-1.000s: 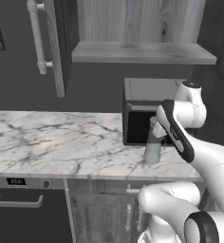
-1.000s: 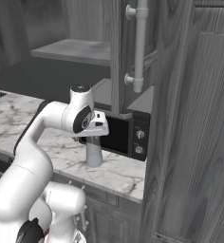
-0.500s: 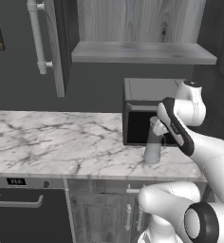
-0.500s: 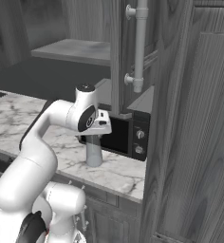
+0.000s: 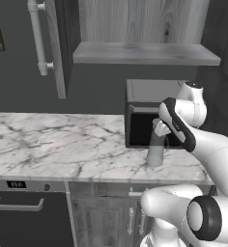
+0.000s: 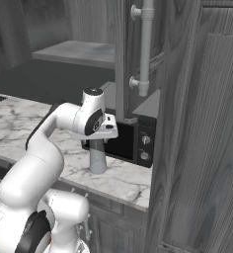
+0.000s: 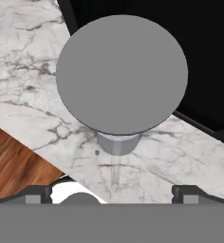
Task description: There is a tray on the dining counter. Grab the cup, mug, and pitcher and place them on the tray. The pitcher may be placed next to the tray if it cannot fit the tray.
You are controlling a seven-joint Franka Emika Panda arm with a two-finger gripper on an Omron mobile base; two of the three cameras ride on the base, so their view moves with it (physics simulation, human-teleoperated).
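The gripper (image 6: 99, 139) hangs beside the pitcher's top, pointing straight down, and in the hand view the pitcher's (image 7: 121, 76) round grey lid takes up the middle, with only a short stub of its body peeking out beneath. The two fingertips (image 7: 36, 193) sit far apart at the bottom corners of that view, spread to either side with nothing between them, so the jaws are wide and empty, clear of the lid. From the left base view only a finger overlaps the pitcher's (image 5: 156, 149) upper part, leaving nearly all of its pale, see-through body in view, standing upright on the marble worktop (image 5: 63, 144); the handle is hard to make out from any angle. Right behind the pitcher, on the far side from the robot, stands a black microwave (image 6: 131, 143), its dark door filling the upper part of the hand view. Below the gripper, past the worktop's near edge, a strip of wooden floor (image 7: 14, 171) shows. How much gap lies between fingertips and lid cannot be judged.
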